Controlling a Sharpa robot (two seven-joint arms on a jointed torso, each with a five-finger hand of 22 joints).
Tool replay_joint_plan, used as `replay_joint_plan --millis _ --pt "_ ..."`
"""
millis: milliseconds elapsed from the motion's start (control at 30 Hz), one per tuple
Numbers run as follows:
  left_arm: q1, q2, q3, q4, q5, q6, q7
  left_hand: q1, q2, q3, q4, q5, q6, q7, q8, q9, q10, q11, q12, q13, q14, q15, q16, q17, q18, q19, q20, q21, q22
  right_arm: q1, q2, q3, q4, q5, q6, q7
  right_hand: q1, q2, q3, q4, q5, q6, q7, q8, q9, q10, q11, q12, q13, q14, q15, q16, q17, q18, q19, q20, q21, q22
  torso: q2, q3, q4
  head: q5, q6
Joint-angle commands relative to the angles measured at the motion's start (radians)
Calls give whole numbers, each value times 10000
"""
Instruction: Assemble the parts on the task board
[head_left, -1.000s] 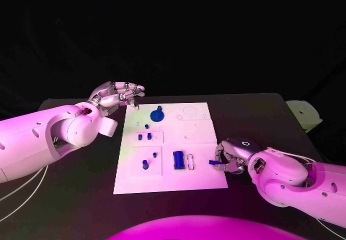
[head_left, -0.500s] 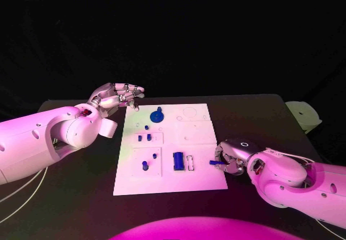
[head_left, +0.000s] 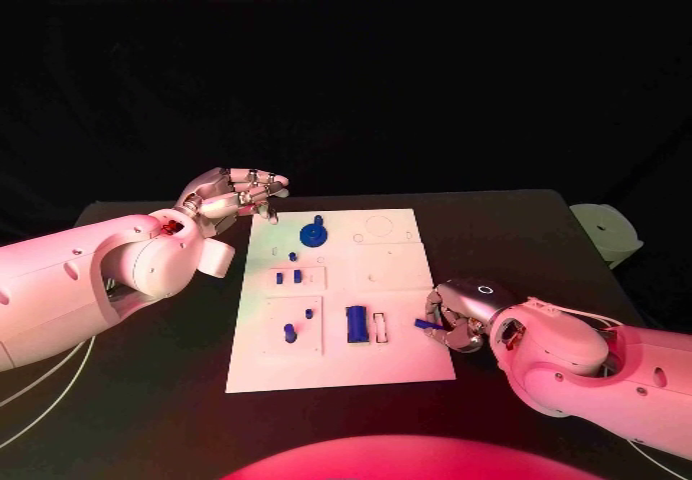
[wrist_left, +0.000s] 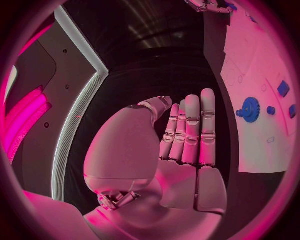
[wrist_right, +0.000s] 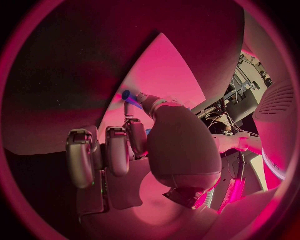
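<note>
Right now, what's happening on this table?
The right hand pinches a small blue part at the right edge of the white task board, beside a blue block and an empty slot. The left hand hovers by the board's far left corner, holding nothing. A blue gear sits nearby.

Black table; white task board flat at centre.

right hand pinching blue part, task board
</note>
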Motion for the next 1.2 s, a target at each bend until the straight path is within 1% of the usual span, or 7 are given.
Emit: replay_joint_plan --millis 33,133,267,433,500,933,1200 --pt "4 32 6 20 47 65 49 -55 24 50 -2 27 -61 -7 28 14 -59 1 51 15 -59 9 -32 -13 149 -14 47 -50 -10 92 4 6 98 256 -663 -139 -126 -23 538 -474 20 205 -183 54 57 92 -22 76 779 777 -97 52 1297 -142 1046 -42 44 2630 2 -6 7 -26 55" --pt "4 45 6 16 47 68 54 -55 24 50 -2 27 -61 -7 28 14 -59 1 51 15 -59 9 -32 -13 149 -14 47 -50 -10 224 45 12 193 819 -1070 -152 -256 -66 553 -453 21 228 -192 61 66 113 -29 113 805 786 -104 68 1336 -142 1046 -48 44 2630 -3 -6 7 -15 20" --pt "4 64 6 28 47 69 69 -55 24 50 -2 27 -61 -7 28 14 -59 1 51 15 -59 9 -32 -13 149 -14 47 -50 -10 335 264 16 261 1877 -1388 -161 -383 -84 576 -427 56 248 -199 64 73 128 -36 140 826 791 -110 77 1356 -142 1046 -54 44 2630 14 -7 11 -13 62" --pt "4 83 6 45 47 70 81 -55 24 50 -2 27 -61 -7 28 14 -59 1 51 15 -59 9 -32 -13 149 -14 47 -50 -10 370 549 17 226 2617 -1550 -165 -554 -118 591 -417 262 271 -208 68 88 144 -45 159 845 795 -120 84 1372 -142 1046 -64 44 2630 8 -2 0 -10 70" --pt "4 87 6 53 47 70 85 -55 24 50 -2 27 -61 -7 28 14 -59 1 51 15 -59 9 -32 -13 149 -14 47 -50 -10 373 645 17 186 2874 -1528 -166 -650 -144 580 -438 523 279 -213 71 103 149 -50 163 853 797 -125 89 1384 -142 1046 -72 44 2630 3 -11 -6 -4 64" --pt "4 108 6 81 47 82 90 -40 27 63 -21 28 -58 -8 34 18 -62 1 61 16 -61 8 -32 -15 149 -9 44 -48 -8 186 1267 4 -192 3883 -1020 -183 -1312 -185 296 -165 677 385 -210 81 128 227 -45 317 969 817 -121 126 1476 -142 1046 -74 44 2630 2 7 0 18 34" --pt "5 106 7 81 47 88 81 -40 27 63 -21 28 -58 -8 34 18 -62 1 61 16 -61 8 -32 -15 149 -9 44 -48 -8 116 1540 1 -452 3943 -890 -229 -1779 -191 -22 104 1021 478 -222 79 132 279 -56 419 1048 823 -132 140 1508 -142 1046 -84 44 2630 3 5 -4 13 15"
